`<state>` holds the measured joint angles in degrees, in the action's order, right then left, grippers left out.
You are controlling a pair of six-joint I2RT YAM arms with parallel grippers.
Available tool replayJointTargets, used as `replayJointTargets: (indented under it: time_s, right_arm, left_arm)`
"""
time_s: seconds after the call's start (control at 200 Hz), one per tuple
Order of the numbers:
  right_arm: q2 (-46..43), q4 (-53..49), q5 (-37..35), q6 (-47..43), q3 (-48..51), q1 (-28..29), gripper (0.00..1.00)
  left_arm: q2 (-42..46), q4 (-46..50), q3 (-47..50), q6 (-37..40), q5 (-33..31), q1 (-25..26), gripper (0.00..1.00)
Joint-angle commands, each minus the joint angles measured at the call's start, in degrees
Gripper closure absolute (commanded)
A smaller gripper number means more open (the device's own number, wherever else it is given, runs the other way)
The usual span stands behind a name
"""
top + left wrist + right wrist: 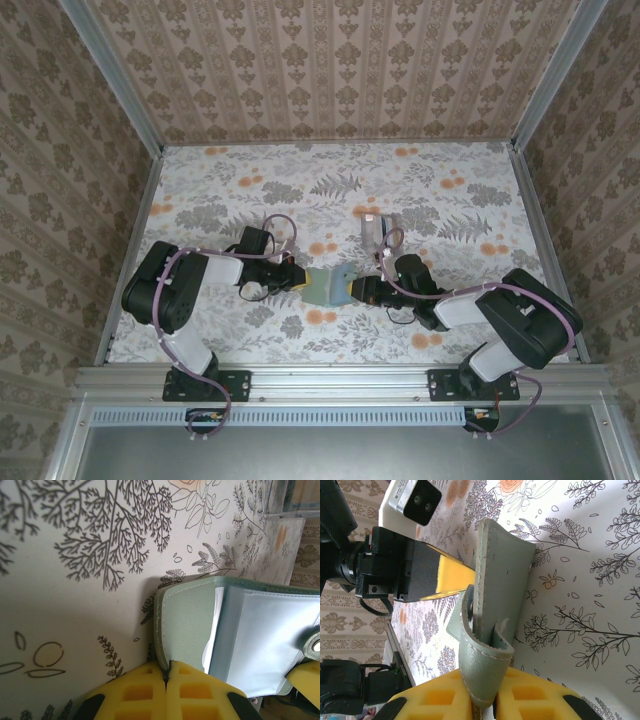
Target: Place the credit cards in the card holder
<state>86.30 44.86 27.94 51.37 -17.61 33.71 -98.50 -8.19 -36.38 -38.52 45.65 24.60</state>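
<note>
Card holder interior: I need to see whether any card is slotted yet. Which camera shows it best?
Left wrist: it looks straight into the opened card holder, showing pale blue pockets and a white edge at the fold. Right wrist sees its green outer cover edge-on; top external shows it small.

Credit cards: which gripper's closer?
Right. The right gripper, on the card holder, sits just nearside of the credit cards; left gripper holds its opposite edge, farther left.
</note>
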Motion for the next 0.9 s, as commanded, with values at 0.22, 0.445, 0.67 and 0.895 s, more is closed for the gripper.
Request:
replayJointTargets:
  time_s: [0.22, 0.445, 0.67, 0.895]
  right_arm:
    - [2.0, 3.5, 3.1, 1.4, -1.3, -0.2, 0.85]
    - [6.2, 8.5, 4.7, 3.7, -2.3, -0.1, 0.89]
    - [8.6, 10.0, 5.0, 4.3, -2.7, 0.1, 0.91]
    - [9.3, 9.7, 4.8, 4.3, -3.0, 0.1, 0.93]
  left_arm:
    - [-0.7, 0.5, 0.9, 0.4, -1.8, -0.4, 1.00]
    - [-1.4, 0.1, 0.5, 0.3, -1.4, -0.3, 1.00]
    - [-0.8, 0.1, 0.6, 0.0, -1.2, -0.3, 1.00]
    - [3.5, -0.6, 0.7, -0.5, 0.0, -0.4, 0.59]
